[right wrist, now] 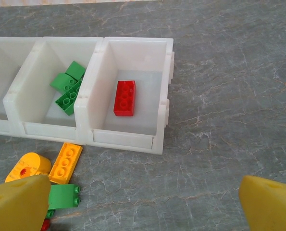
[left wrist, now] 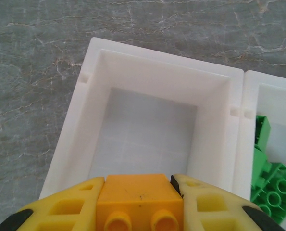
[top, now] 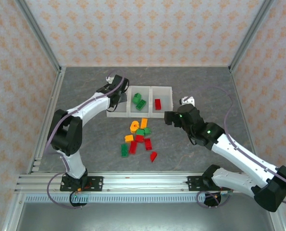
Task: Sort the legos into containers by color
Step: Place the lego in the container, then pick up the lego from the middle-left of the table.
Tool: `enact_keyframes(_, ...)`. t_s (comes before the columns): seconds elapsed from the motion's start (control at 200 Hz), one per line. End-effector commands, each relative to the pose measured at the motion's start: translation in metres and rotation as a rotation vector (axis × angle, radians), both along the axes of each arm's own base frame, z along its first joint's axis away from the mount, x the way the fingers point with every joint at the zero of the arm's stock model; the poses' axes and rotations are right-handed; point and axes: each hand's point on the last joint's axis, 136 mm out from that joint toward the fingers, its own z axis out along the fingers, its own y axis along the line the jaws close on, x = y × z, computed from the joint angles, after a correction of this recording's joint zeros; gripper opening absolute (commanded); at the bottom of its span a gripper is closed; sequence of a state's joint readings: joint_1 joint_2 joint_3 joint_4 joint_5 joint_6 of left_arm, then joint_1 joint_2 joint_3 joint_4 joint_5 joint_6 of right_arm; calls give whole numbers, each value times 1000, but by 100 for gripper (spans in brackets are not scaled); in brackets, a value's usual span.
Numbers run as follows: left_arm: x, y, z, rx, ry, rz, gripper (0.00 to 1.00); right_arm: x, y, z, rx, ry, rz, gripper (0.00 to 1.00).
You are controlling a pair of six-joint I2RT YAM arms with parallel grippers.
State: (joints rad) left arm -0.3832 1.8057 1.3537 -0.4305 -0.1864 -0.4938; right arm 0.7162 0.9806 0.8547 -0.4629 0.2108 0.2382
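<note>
1. Bins were the largest of the task's things. The row of three white containers (top: pixel 151 88) stood on the table (top: pixel 85 144) just beyond the loose pile. They looked like stiff, light plastic that would slide if nudged. The left bin (left wrist: pixel 162 55) was bare as far as its floor showed, but its near end was hidden behind the fingers.
2. Over that bin hung the left gripper (left wrist: pixel 138 183), clamped on an orange brick. In the overhead view its own arm covered the jaws.
3. Near the right bin hovered the right gripper (right wrist: pixel 142 183), its fingers wide apart with nothing between them. The frame's lower corners cut them off.
4. In front of the bins the loose legos (top: pixel 139 138) lay crowded on the table, with red, green and orange pieces touching. They were probably hard, light and smooth-sided, so best pinched across two flat side walls rather than the studs. Which ones overlapped could not be told.
5. The green bricks (right wrist: pixel 67 89) lay in the middle bin and one red brick (right wrist: pixel 124 97) lay flat in the right bin.
6. The orange brick (left wrist: pixel 139 199) was held by its opposite side walls. Two studs showed at the frame's bottom edge, which cut off the rest, so its length was unclear.
</note>
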Motion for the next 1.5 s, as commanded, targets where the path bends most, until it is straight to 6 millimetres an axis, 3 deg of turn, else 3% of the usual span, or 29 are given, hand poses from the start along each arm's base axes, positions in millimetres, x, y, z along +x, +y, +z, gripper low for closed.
enact_keyframes(0.0, 15, 1, -1, 18, -4, -9, 33, 1, -8, 7, -6, -33, -26, 100)
enact_keyframes(0.27, 35, 4, -24, 1, 18, 15, 52, -1, -8, 9, 2, -39, -16, 100)
enact_keyframes(0.38, 36, 2, -19, -12, 7, 1, 61, 0, -6, 9, 4, -39, -15, 100)
enact_keyframes(0.466, 31, 2, -11, -7, 6, -23, 75, 0, -6, 8, 2, -32, -12, 100)
enact_keyframes(0.481, 30, 2, 1, -17, -19, -26, 76, 0, -6, 8, 4, -33, -12, 100)
enact_keyframes(0.526, 24, 3, 13, -32, -46, -32, 81, 0, -6, 8, 5, -33, -11, 100)
enact_keyframes(0.601, 8, 5, 33, -76, -99, -34, 99, -1, -5, 8, 11, -28, -9, 100)
enact_keyframes(0.716, -29, 5, 50, -148, -143, -42, 99, -3, -6, 6, 8, -24, -10, 100)
enact_keyframes(0.841, -80, -5, 49, -145, -132, -80, 99, -4, -6, 3, 12, -12, -6, 100)
enact_keyframes(1.011, -141, -29, 27, -233, -91, -129, 99, -6, -2, -4, 23, 4, 10, 100)
enact_keyframes(1.166, -181, -45, 3, -265, -17, -179, 99, -6, -1, -6, 26, 14, 15, 100)
enact_keyframes(1.357, -211, -62, -33, -238, 110, -215, 98, -6, 0, -9, 31, 17, 12, 100)
enact_keyframes(1.497, -216, -74, -50, -216, 171, -234, 96, -7, 0, -13, 33, 26, 10, 100)
